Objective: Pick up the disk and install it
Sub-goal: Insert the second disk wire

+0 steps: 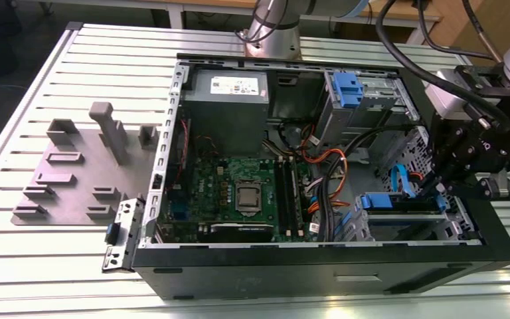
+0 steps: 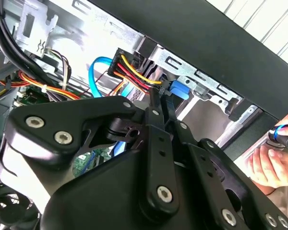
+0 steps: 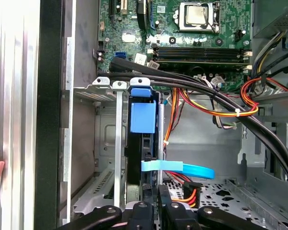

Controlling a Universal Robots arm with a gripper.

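Disk point(image 3: 143, 143) sits edge-up in the lower drive cage point(image 3: 93, 91), blue tab point(image 3: 142, 116) up, so the insert looks mostly done. My gripper point(image 3: 158, 191) is pinched narrow at its cabled end, fingers point(image 2: 156, 115) nearly together, gripping the power cable.

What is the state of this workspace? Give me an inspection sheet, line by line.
Surface: slatted metal table carrying an open computer case.
Job's things: the disk stands edge-on in the drive cage, blue rail outward.
Clutter: grey fixture plate with upright holders, at the exterior view's left of the case.
Gripper: the gripper hangs inside the case over the cage, close to the power connector.
Cables: blue flat cable crosses over the disk's cabled end; red, yellow and black wires loop nearby; thick black cables run across the bay.
Surroundings: a person's hand beside the case.
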